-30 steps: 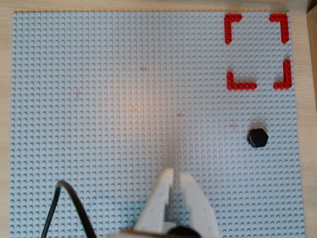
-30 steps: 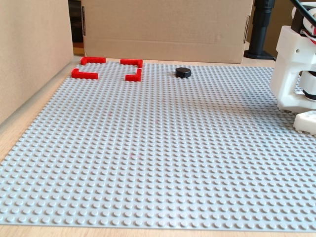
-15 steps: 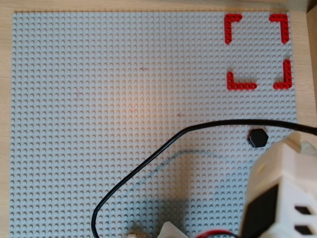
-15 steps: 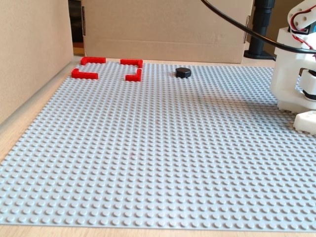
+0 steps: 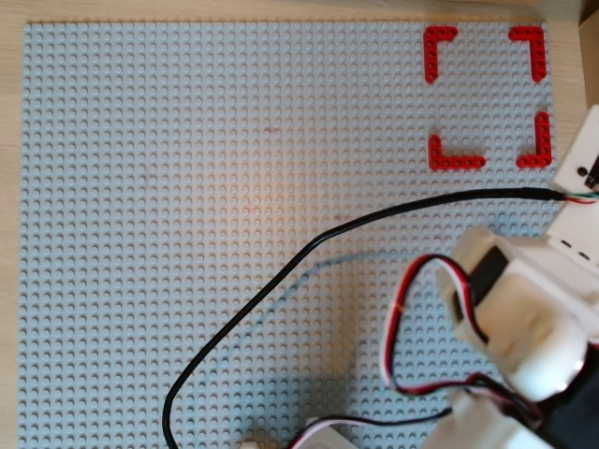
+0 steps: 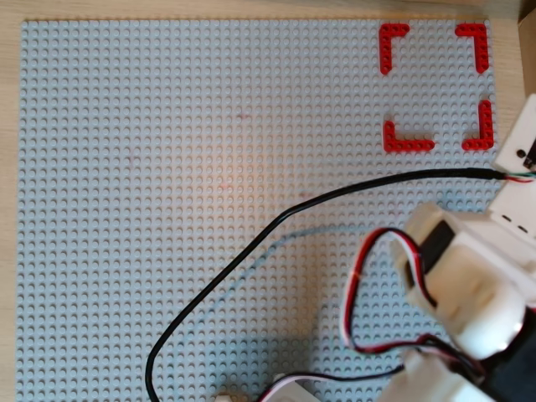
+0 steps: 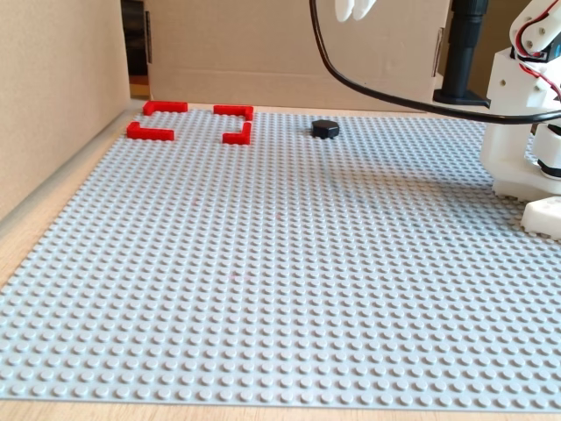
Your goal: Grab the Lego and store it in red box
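Note:
The Lego (image 7: pixel 325 129), a small glossy black piece, sits on the grey baseplate (image 7: pixel 263 263) at the far middle of the fixed view, to the right of the red box (image 7: pixel 235 112). It is hidden in both overhead views, where the white arm (image 5: pixel 524 309) covers the lower right. The red box, four red corner brackets, is empty and lies at the top right of both overhead views (image 5: pixel 455 161) (image 6: pixel 407 144). Only a white tip of my gripper (image 7: pixel 355 9) shows at the top edge of the fixed view, high above the plate and above the Lego. Its jaws are cut off.
A black cable (image 5: pixel 281 281) hangs in a loop over the plate and crosses the fixed view (image 7: pixel 377 92) above the Lego. The arm's white base (image 7: pixel 526 132) stands at the right. Cardboard walls (image 7: pixel 53 88) line the left and back.

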Robot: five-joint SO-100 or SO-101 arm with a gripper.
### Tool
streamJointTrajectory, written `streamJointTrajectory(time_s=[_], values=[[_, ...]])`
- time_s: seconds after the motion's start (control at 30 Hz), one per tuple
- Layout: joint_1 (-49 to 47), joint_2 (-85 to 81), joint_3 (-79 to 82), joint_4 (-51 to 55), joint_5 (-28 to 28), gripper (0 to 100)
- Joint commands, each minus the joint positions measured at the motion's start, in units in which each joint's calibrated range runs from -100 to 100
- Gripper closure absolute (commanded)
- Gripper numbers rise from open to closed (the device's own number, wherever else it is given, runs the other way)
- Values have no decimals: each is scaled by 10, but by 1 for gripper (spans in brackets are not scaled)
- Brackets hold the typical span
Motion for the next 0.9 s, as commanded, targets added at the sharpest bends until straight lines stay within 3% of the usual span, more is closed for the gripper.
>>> streamJointTrajectory(time_s=[0.0,0.4,0.87], values=[[-2,16,21,-40,-1,86],[39,158,44,-144,2,78],[41,292,33,-209,4,78]])
